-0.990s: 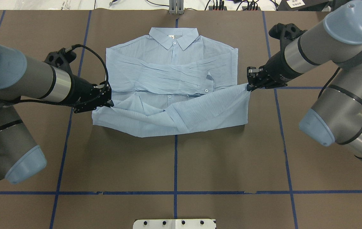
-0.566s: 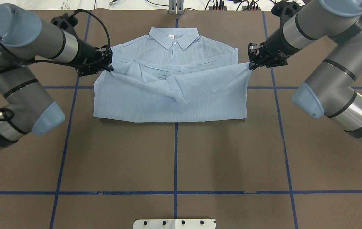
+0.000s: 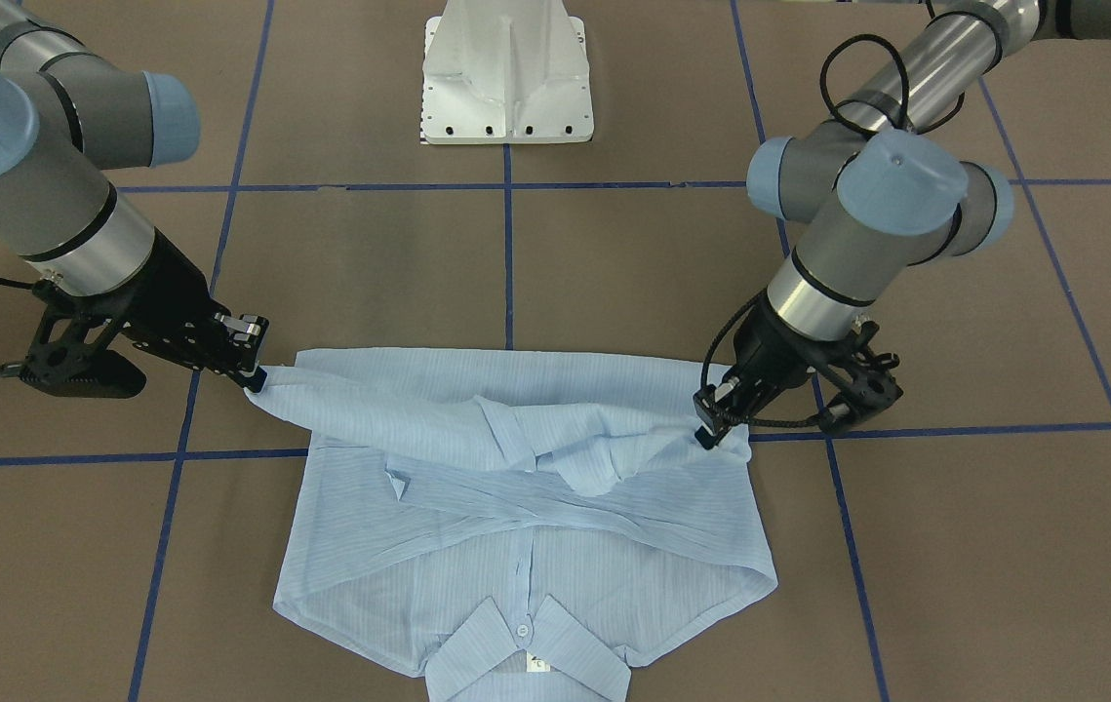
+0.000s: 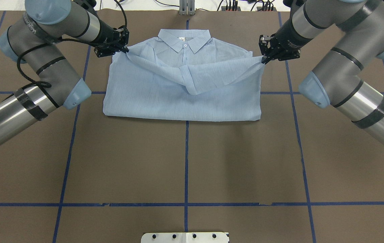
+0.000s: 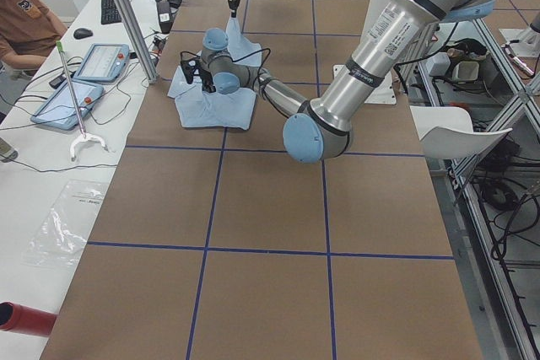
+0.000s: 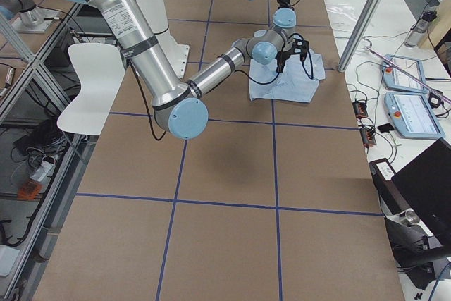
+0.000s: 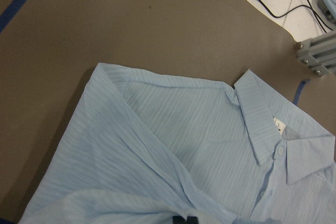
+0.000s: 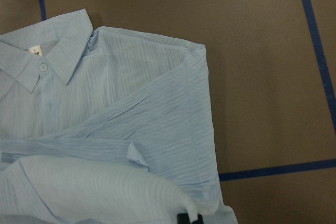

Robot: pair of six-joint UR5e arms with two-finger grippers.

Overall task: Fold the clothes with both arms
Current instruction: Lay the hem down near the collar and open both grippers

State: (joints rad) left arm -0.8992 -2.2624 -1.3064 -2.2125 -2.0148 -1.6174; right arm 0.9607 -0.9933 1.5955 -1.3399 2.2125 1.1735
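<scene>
The light-blue striped shirt [image 4: 181,98] lies front up at the far middle of the table, collar [image 4: 184,39] pointing away from me. Its lower half is doubled over toward the collar. My left gripper [image 4: 124,50] is shut on the hem corner beside the shirt's left shoulder. My right gripper [image 4: 264,60] is shut on the other hem corner by the right shoulder. The front-facing view shows the right gripper [image 3: 253,383] and left gripper [image 3: 706,439] holding the flap slightly off the shirt [image 3: 516,507]. Both wrist views look down on the collar and shoulders [image 7: 199,145] [image 8: 131,114].
Blue tape lines cross the brown table cover [image 4: 185,162]. The white pedestal base [image 4: 185,237] sits at the near edge. A metal bracket [image 4: 187,8] and cables lie past the far edge. A person [image 5: 25,18] sits at a side desk with tablets.
Both grippers have carried the hem corners away from me, from mid-shirt up to the shoulders. The folded flap now covers the crossed sleeves, and the near fold edge has moved farther away.
</scene>
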